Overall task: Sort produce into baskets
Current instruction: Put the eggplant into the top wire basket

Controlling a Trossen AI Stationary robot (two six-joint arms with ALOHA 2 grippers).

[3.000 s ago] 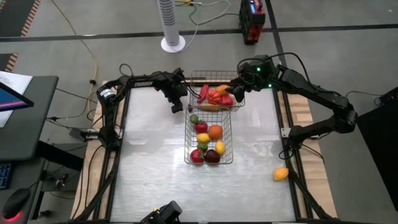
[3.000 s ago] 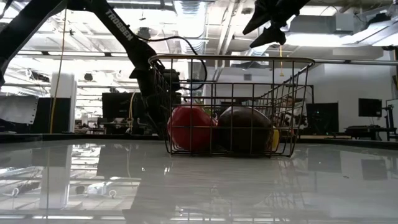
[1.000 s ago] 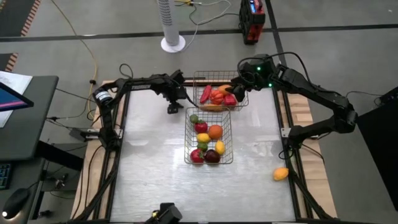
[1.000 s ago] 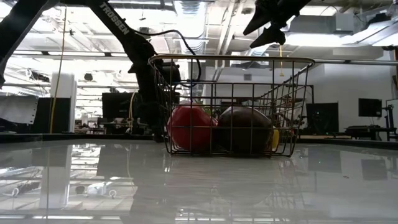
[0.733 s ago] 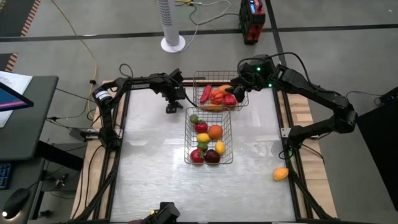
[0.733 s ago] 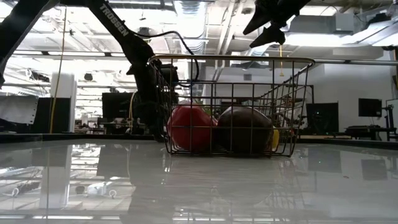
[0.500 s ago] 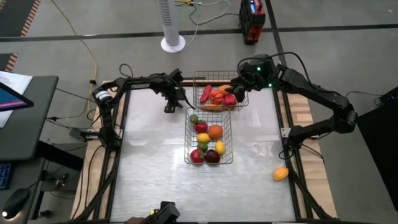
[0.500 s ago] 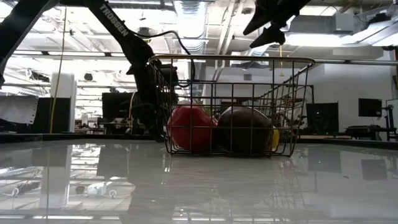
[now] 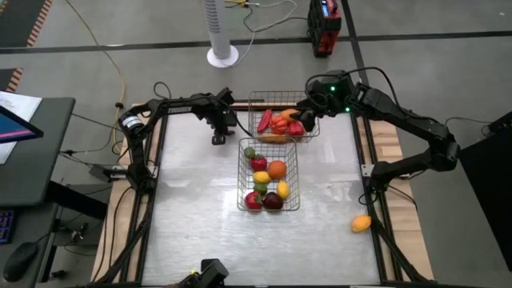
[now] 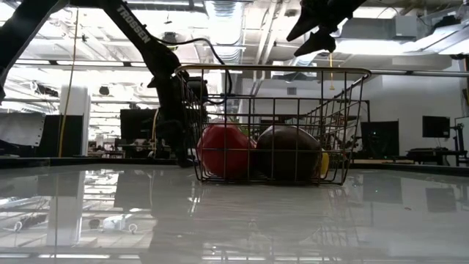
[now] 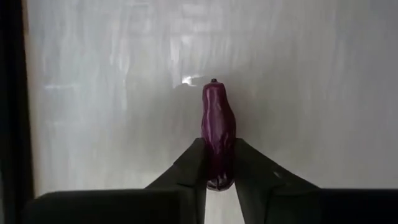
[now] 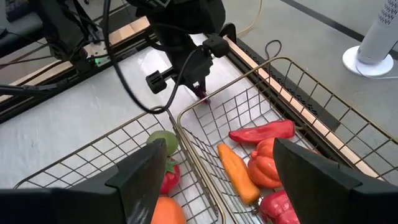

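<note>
Two wire baskets stand at the table's far middle. The far basket (image 9: 250, 112) holds red peppers (image 12: 261, 132) and an orange carrot (image 12: 235, 174). The near basket (image 9: 241, 172) holds several round fruits, red, orange, yellow, green and dark. My left gripper (image 9: 218, 138) is just left of the baskets, low over the table, shut on a dark purple eggplant-like piece (image 11: 217, 112). My right gripper (image 9: 302, 120) hangs open and empty above the far basket; it also shows in the right wrist view (image 12: 219, 149). My left gripper pinches the purple piece's thicker end (image 11: 219, 163) between its two fingers (image 11: 189, 171). The fingers point down and stand across the piece. It sticks out past the fingertips with its narrow tip (image 11: 213, 85) pointing level. I cannot tell whether the tip touches the table.
One orange-yellow fruit (image 9: 362, 223) lies just inside the table's right rail, near the front. The table's near half and left side are otherwise bare white surface (image 9: 192, 216). A black frame rail (image 9: 156, 160) runs along the left edge.
My left gripper, now shut on the purple piece, has gone a little toward the table's left edge, away from the baskets. My right gripper has kept still.
</note>
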